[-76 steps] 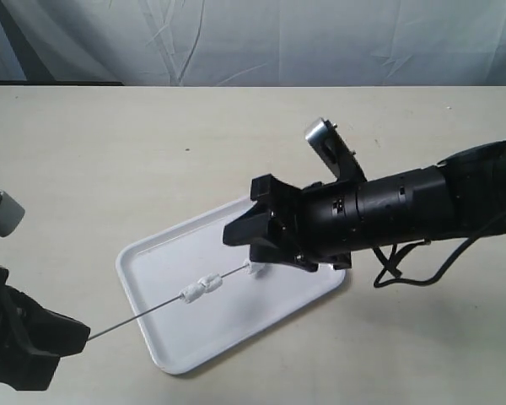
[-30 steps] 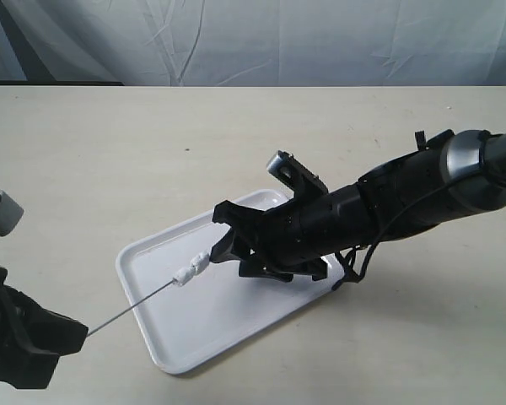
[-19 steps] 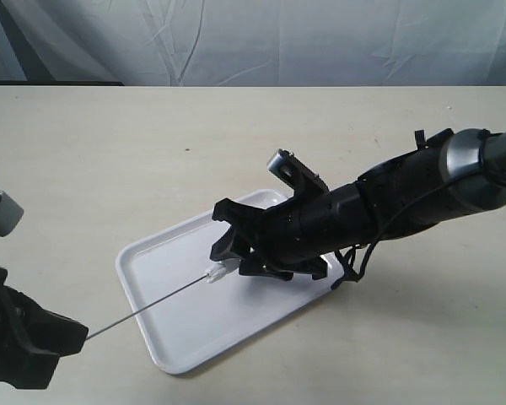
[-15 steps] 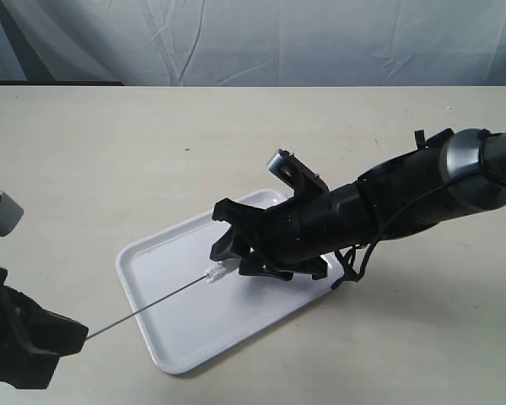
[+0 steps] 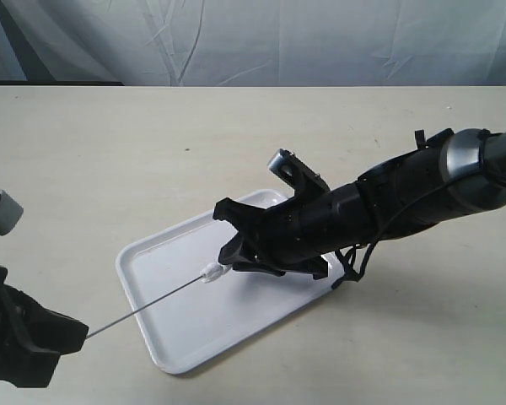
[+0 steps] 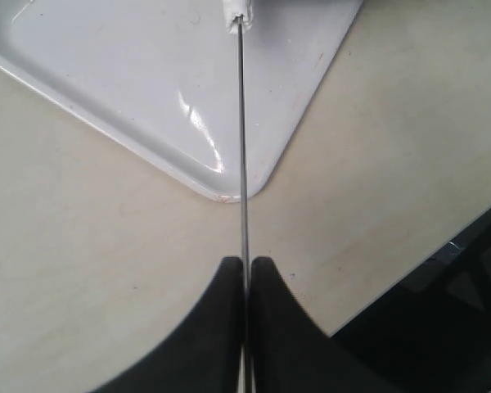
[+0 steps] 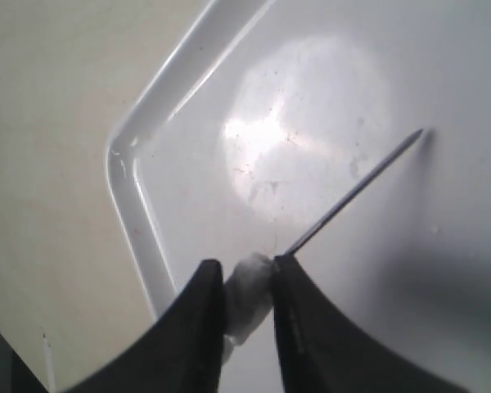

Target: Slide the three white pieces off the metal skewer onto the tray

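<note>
Now, left gripper [image 6: 245, 264] clamped on 1 end of the metal skewer [image 5: 143, 305], rod slanting out over the tray [image 5: 179, 342], right gripper [image 7: 245, 274] closing on the white pieces [image 7: 244, 301], bunched in 1 clump on the skewer above the tray, pointed tip bare beyond.

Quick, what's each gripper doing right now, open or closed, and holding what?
Left gripper: closed on the metal skewer.
Right gripper: closing on the white pieces threaded on the skewer.
</note>
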You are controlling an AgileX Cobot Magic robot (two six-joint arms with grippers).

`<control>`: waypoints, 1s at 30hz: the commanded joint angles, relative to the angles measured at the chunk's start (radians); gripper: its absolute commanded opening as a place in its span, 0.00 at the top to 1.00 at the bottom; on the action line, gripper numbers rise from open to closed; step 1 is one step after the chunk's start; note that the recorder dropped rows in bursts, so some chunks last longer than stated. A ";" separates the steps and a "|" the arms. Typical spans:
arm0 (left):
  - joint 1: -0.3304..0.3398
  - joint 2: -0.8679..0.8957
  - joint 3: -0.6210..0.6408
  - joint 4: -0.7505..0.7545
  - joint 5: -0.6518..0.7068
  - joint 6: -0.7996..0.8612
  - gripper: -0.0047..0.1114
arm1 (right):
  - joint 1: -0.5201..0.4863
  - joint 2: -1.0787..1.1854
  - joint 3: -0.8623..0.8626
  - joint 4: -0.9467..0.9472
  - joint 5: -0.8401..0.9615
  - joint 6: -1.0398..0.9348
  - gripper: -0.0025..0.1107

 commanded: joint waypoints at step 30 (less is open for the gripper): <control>-0.008 0.019 -0.013 -0.017 0.128 -0.004 0.96 | 0.004 0.001 -0.005 -0.003 -0.127 -0.009 0.98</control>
